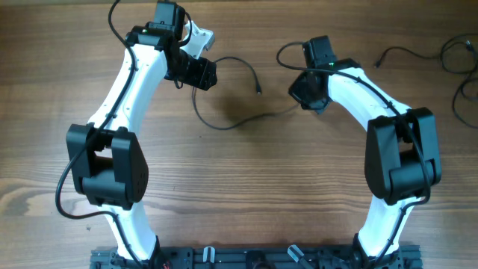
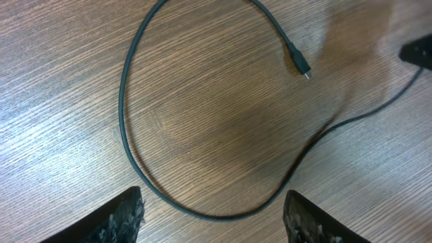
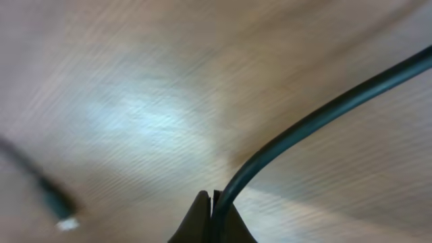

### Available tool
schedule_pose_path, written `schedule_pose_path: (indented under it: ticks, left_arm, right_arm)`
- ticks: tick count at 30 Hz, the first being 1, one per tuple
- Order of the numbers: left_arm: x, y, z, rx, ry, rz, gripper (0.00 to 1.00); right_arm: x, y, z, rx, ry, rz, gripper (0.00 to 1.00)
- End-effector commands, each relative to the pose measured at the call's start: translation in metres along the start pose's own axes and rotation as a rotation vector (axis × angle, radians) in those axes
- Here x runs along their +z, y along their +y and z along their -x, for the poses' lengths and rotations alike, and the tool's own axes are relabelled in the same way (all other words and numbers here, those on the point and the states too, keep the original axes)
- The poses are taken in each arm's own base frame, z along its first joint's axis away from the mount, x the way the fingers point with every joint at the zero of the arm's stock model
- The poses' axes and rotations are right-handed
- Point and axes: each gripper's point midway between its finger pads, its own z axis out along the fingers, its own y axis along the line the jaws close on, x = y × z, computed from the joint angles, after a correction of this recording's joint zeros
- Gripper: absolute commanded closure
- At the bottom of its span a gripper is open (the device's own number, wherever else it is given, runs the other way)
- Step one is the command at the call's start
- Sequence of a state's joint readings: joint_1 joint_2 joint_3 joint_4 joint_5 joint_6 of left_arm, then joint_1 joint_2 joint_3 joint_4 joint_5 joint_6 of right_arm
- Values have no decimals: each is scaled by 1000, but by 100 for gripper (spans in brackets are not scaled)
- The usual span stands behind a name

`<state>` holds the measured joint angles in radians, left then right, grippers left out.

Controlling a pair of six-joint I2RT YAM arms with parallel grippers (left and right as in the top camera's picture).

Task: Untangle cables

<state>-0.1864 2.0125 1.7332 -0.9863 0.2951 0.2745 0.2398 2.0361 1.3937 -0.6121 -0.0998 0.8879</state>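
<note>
A thin black cable lies curved on the wooden table between my two arms, and its small plug points toward the middle. In the left wrist view the same cable makes a wide loop ending at the plug. My left gripper hovers open over the loop's near bend, a finger on each side of it and neither touching. At the cable's right end my right gripper is shut on the cable, which rises from between the closed fingertips. A blurred plug lies at lower left.
More thin black cables lie loose at the far right edge of the table, one end reaching toward the right arm. The arm bases stand along the front edge.
</note>
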Motion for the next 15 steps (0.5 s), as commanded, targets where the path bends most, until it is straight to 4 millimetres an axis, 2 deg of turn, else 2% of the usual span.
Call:
schedule_pose_path:
  ticks: [1, 4, 8, 12, 15]
  left_arm:
    - [6, 7, -5, 2, 27, 31, 32]
    - [5, 8, -5, -1, 26, 32, 32]
    - [4, 14, -6, -6, 30, 56, 31]
    - [2, 27, -9, -25, 35, 90, 31]
    - [-2, 40, -13, -56, 35, 99, 31]
  right_arm:
    - [-5, 26, -12, -89, 67, 135, 95]
    - [-7, 30, -9, -115, 56, 146, 95]
    - [-10, 45, -8, -205, 53, 216, 95]
    - [-15, 53, -2, -213, 34, 234, 95]
    - [-27, 67, 7, -255, 4, 261, 95]
